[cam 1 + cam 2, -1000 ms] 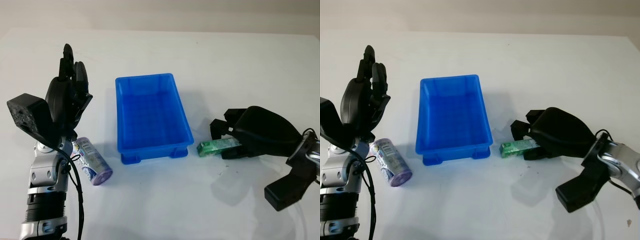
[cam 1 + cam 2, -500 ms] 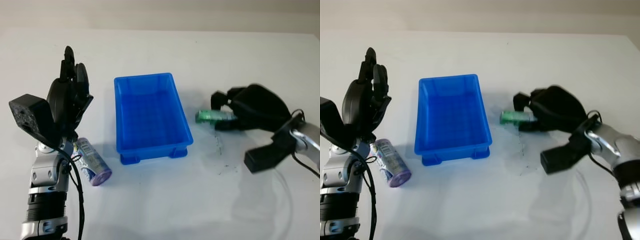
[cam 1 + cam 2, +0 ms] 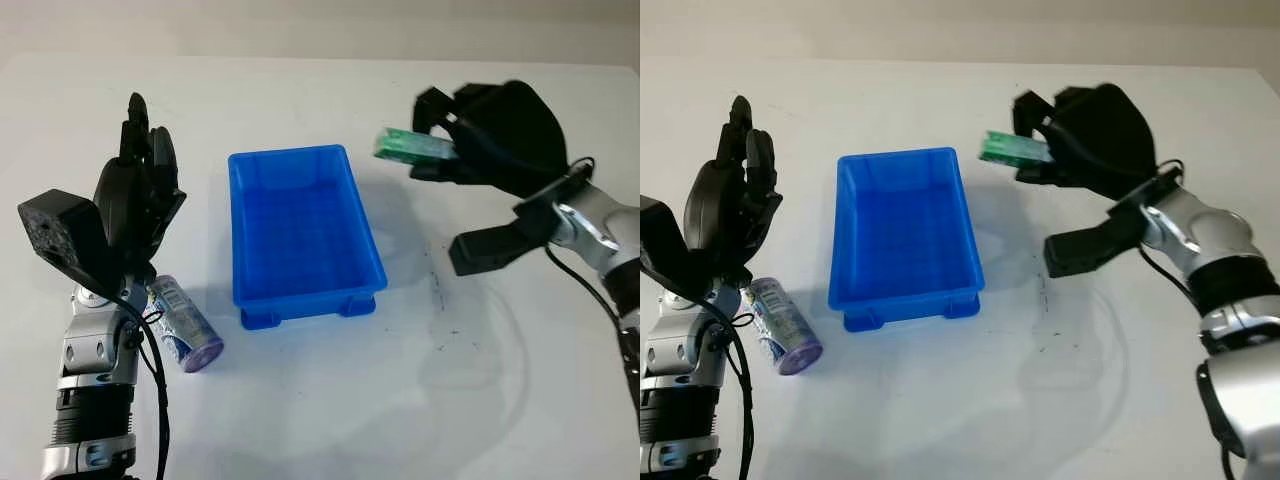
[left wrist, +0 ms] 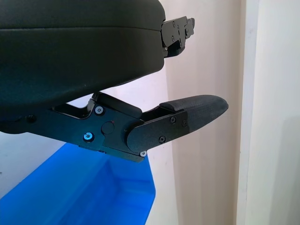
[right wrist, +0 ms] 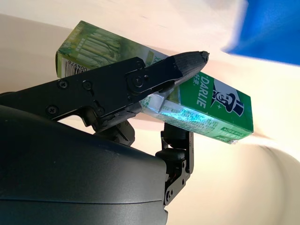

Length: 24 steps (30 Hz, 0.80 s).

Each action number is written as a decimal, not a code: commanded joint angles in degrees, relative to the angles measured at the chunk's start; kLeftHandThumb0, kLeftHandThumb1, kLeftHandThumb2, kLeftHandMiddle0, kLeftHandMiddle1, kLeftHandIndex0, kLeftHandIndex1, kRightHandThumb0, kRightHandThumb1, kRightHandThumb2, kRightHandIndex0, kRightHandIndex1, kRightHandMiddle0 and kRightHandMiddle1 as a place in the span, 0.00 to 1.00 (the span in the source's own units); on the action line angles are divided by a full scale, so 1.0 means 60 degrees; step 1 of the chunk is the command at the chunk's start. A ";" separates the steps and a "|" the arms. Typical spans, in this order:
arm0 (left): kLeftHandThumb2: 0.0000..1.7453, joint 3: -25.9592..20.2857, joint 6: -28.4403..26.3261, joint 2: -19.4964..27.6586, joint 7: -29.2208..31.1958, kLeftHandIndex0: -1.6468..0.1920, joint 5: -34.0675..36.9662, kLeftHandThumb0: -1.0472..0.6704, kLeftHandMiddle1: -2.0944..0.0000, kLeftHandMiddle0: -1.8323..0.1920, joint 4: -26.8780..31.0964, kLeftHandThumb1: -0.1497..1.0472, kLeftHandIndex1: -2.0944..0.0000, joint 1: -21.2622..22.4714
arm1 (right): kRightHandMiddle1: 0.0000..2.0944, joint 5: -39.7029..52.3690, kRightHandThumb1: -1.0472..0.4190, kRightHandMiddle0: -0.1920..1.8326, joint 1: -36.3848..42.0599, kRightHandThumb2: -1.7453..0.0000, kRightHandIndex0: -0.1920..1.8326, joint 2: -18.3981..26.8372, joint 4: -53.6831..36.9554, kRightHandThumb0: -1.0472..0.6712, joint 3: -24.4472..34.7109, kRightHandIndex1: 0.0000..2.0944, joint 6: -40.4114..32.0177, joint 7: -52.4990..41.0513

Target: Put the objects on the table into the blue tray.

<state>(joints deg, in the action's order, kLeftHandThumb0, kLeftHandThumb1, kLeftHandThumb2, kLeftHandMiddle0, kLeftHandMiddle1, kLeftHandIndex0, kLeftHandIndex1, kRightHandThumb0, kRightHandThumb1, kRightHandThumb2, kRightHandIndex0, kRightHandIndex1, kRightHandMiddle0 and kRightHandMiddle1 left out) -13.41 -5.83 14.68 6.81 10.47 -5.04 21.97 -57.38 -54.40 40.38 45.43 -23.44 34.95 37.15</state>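
Just to the right of the far right corner of the blue plastic tray [image 3: 303, 230], our right hand [image 3: 478, 130] clamps the green rectangular toothpaste box [image 3: 412, 146] aloft. Our open left hand [image 3: 138, 190] hovers left of the tray. Letting go now could drop the box beyond the rim.

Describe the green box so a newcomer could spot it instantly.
Start at the blue tray mid-table. Just beyond its far right corner, the right hand holds the green box in the air. It is long, green, printed DARLIE, unlike the purple can lying left.
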 commanded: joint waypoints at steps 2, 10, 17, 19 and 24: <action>0.40 0.0019 -0.0007 -0.0070 -0.0106 1.00 -0.0044 0.19 1.00 1.00 0.0264 1.00 1.00 -0.0152 | 1.00 0.0275 0.00 0.45 -0.0231 0.96 0.56 -0.0289 -0.0406 0.35 -0.0107 1.00 0.0451 -0.0052; 0.39 0.0034 -0.0014 -0.0184 -0.0284 1.00 -0.0076 0.19 1.00 1.00 0.0409 1.00 1.00 -0.0292 | 1.00 0.0185 0.00 0.47 -0.0199 0.92 0.59 -0.0603 -0.1315 0.33 -0.0395 1.00 0.1749 0.0300; 0.40 0.0133 -0.0160 -0.0271 -0.0455 1.00 -0.0123 0.19 1.00 1.00 0.0543 1.00 1.00 -0.0418 | 1.00 -0.0068 0.00 0.51 -0.0158 0.88 0.63 -0.0747 -0.1751 0.30 -0.0632 1.00 0.2687 0.0421; 0.40 0.0137 -0.0191 -0.0293 -0.0489 1.00 -0.0119 0.20 1.00 1.00 0.0566 1.00 1.00 -0.0441 | 1.00 0.0041 0.00 0.47 -0.0239 0.88 0.58 -0.0740 -0.1541 0.30 -0.0710 1.00 0.3225 0.0260; 0.40 0.0166 -0.0212 -0.0298 -0.0594 1.00 -0.0203 0.18 1.00 1.00 0.0587 1.00 1.00 -0.0480 | 0.40 0.1601 0.00 0.05 -0.0336 0.78 0.09 -0.0135 -0.1543 0.19 -0.0825 0.35 0.3610 -0.3966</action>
<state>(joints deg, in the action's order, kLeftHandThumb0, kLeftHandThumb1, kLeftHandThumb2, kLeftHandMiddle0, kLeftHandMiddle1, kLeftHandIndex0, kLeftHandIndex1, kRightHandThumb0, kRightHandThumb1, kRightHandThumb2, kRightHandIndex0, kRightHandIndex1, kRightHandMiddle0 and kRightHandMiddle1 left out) -12.31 -6.97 12.90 3.55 9.64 -2.75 19.69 -51.09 -55.88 37.32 37.06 -28.51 56.95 19.41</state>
